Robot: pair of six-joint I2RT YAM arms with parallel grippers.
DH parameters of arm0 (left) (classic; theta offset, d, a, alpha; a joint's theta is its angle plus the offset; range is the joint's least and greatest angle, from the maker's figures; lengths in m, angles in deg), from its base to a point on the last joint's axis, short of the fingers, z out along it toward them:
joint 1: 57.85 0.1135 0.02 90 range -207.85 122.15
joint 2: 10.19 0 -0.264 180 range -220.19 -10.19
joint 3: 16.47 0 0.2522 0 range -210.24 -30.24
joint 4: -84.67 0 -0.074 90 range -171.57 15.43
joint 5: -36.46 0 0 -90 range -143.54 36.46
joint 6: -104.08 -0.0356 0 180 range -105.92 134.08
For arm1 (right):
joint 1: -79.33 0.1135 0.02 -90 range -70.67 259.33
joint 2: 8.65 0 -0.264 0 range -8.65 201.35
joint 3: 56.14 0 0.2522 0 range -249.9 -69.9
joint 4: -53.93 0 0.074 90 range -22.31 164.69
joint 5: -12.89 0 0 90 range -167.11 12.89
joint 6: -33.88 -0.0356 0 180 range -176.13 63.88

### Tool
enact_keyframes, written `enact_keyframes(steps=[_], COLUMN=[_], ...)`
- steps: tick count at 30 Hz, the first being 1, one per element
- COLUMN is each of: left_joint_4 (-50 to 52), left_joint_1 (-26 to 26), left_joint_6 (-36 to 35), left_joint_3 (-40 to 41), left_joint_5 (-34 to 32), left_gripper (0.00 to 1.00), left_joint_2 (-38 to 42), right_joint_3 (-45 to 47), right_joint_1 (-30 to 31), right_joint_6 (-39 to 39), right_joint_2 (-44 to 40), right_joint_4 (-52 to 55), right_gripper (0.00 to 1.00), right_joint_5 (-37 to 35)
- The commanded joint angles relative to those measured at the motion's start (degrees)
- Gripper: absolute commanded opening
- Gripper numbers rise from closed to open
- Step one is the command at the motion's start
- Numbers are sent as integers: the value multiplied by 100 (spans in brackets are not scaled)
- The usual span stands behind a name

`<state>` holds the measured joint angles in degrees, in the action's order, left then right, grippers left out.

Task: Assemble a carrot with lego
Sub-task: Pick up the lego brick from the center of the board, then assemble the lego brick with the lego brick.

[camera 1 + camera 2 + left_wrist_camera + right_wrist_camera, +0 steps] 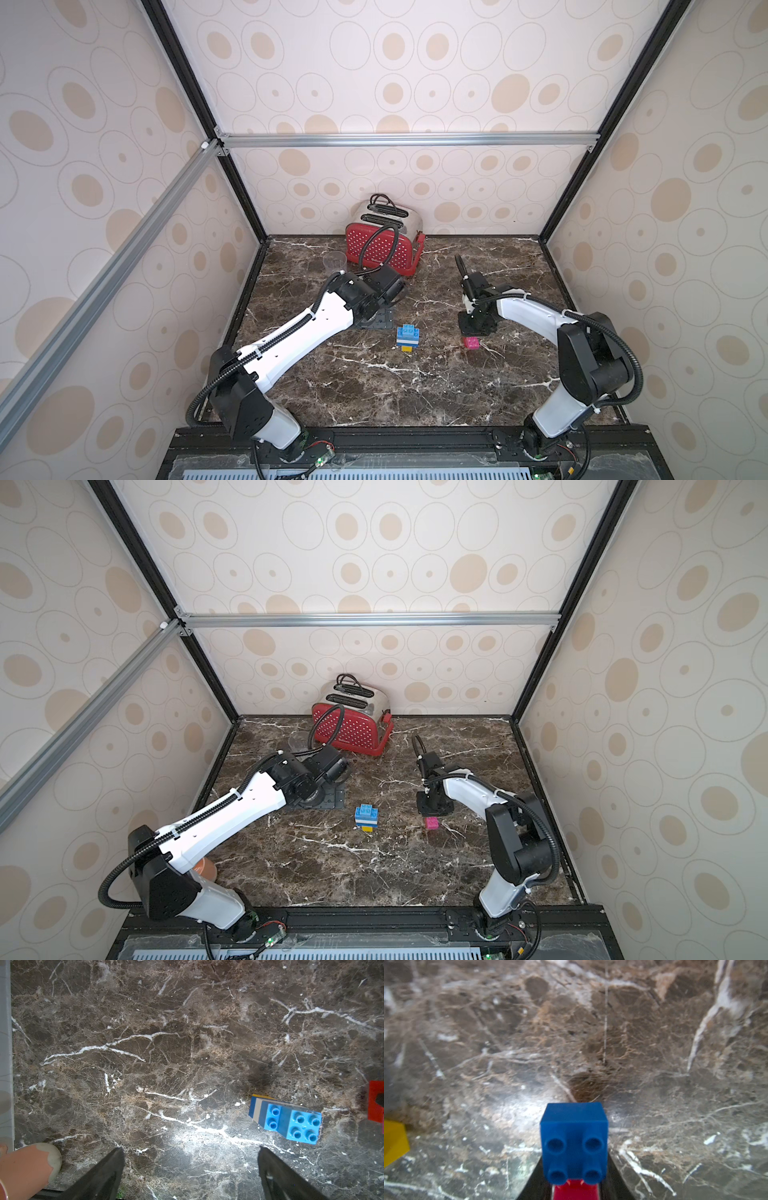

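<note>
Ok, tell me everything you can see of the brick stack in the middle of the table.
The brick stack is glossy studded plastic. Light blue bricks sit on top with their studs up, then come darker blue, white and blue layers, with a narrower yellow piece lowest. It appears to stand upright near the middle of the marble table. Only the table touches it.

Bright, even light, soft shadows.
You see white glare on the marble tabletop point(203, 1136); around the blue brick point(574, 1138) everything blurs.
</note>
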<state>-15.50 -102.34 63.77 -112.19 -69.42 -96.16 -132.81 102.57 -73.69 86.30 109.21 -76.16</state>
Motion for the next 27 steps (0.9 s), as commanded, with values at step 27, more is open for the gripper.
enact_keyframes(steps=[27], left_joint_4=[-2007], left_joint_1=[1203], left_joint_6=[-574], left_joint_3=[2714], left_joint_5=[1547], left_gripper=[99], left_joint_2=[1987], right_joint_3=[-4540], right_joint_1=[2186], right_joint_6=[3949], right_joint_2=[1248], right_joint_4=[2836], right_gripper=[9], right_joint_5=[423])
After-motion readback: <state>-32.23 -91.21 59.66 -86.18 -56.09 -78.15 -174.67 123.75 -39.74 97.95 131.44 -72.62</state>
